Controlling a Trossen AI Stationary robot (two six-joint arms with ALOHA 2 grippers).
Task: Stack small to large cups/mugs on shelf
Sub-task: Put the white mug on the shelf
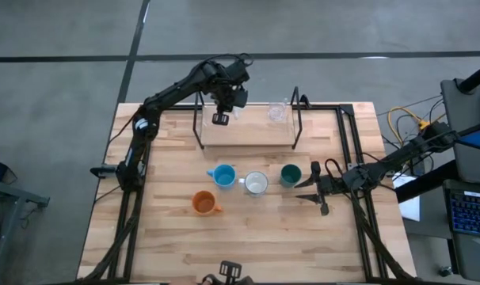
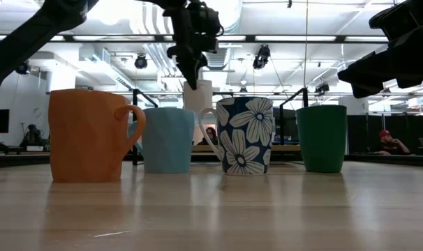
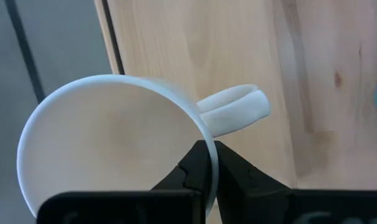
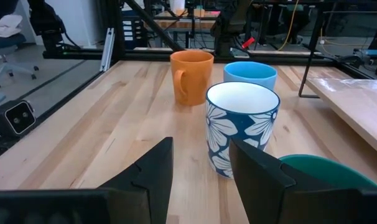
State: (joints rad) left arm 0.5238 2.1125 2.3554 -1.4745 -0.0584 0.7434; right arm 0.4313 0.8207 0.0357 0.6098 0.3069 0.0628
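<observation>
Standing by the table, I see the left gripper (image 1: 221,117) over the left end of the shelf (image 1: 248,134), its jaws pinched tight on the rim of a white mug (image 3: 107,143); one finger sits inside the wall and one outside, just beside the handle. From table height the mug hangs a little above the shelf board, not yet set down, I judge. That mug looks like glazed ceramic: stiff, smooth and fairly slippery, so a rim pinch next to the handle is a sound hold, though it could swing if the arm moves fast.

Further along the shelf, near its right end, stands the clear glass cup (image 1: 277,112). It is the most fragile of the lot and hard to see; I would take it by the rim, gently.

On the tabletop in front of the shelf stand 4 more. The orange mug (image 1: 204,203) is nearest the front edge, then the light blue cup (image 1: 223,176), the white flowered mug (image 1: 257,184) and the dark green cup (image 1: 290,174) in a row. All look rigid and light enough for 1 gripper; a rim wall gives the surest purchase.

At the right, the right gripper (image 1: 318,188) hovers above cup height beside the green cup, fingers parted about halfway and holding nothing.
</observation>
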